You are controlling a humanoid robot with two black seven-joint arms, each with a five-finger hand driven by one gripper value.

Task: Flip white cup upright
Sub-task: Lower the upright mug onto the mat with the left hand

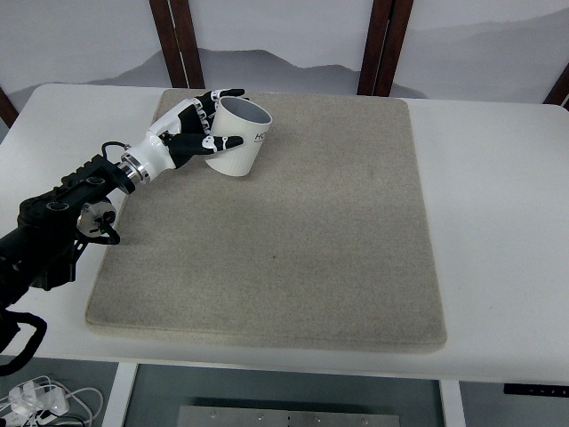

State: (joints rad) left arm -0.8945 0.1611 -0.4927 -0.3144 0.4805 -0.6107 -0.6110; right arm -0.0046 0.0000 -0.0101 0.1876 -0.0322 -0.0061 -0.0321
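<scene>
Top view: white cup [238, 138] is held above the far left corner of a beige felt mat [293, 240], which lies on a white table [498, 222]. The cup's open mouth faces up and a little away from the camera, so the cup is nearly upright, leaning slightly; its dark inner wall shows under the rim. Some dark lettering is on its right side, too small to read.

The left hand [200, 129] comes in from the picture's left edge on a black arm [62, 222] with a silver wrist ring, and its white and black fingers [222, 96] are wrapped around the cup's left side. The upper fingers curl along the far rim, their tips reaching past the top edge of the mouth. The thumb [220, 142] lies across the near side of the cup wall, pointing right. The cup is thus held between thumb and fingers, in contact with both, its right side bare.

Below the table's near edge, white cables [40, 400] lie on the floor at lower left. Dark wooden posts [178, 40] stand behind the table.
</scene>
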